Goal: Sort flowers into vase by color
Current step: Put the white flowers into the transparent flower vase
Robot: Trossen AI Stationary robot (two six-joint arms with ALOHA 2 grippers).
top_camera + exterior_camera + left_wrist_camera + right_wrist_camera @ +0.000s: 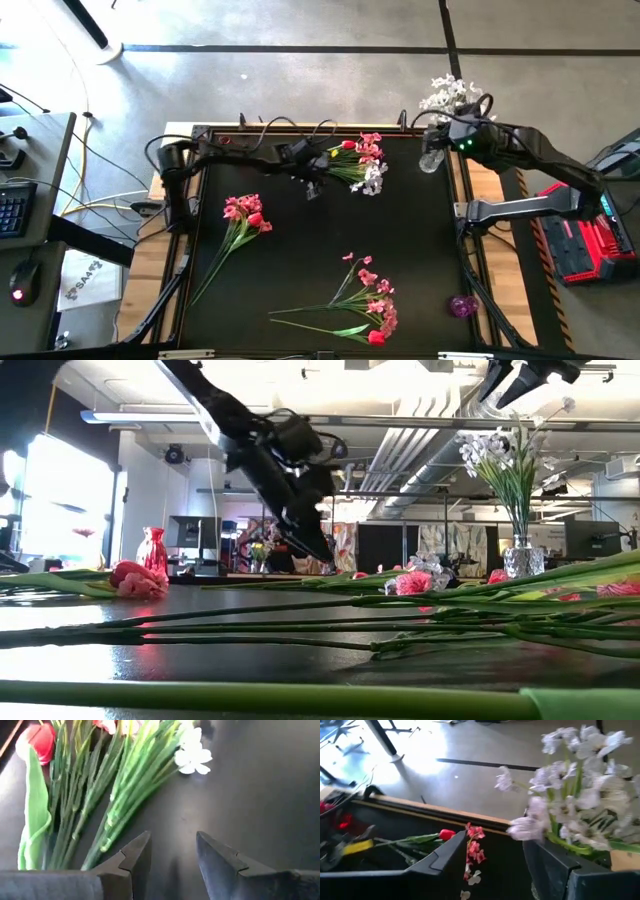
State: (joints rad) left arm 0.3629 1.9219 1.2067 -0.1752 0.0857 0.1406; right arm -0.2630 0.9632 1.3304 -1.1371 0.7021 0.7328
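A pile of flowers (362, 163) lies on the black mat near the far edge: pink sprays, a white spray and a red tulip (37, 740). My left gripper (312, 187) hovers open just past the stem ends (107, 827), which lie beside one finger and not between the two. A clear glass vase (432, 157) at the far right corner holds white blossoms (450, 95). My right gripper (492, 855) is open above that vase, with the white blossoms (580, 770) close beside one finger. In the low view the vase (522, 560) stands upright.
A pink and red bunch (245, 213) lies on the mat's left side. Another pink bunch with long stems (365, 305) lies near the front edge. A small purple vase (462, 306) sits at the near right corner. Bare mat (400, 225) lies in the middle.
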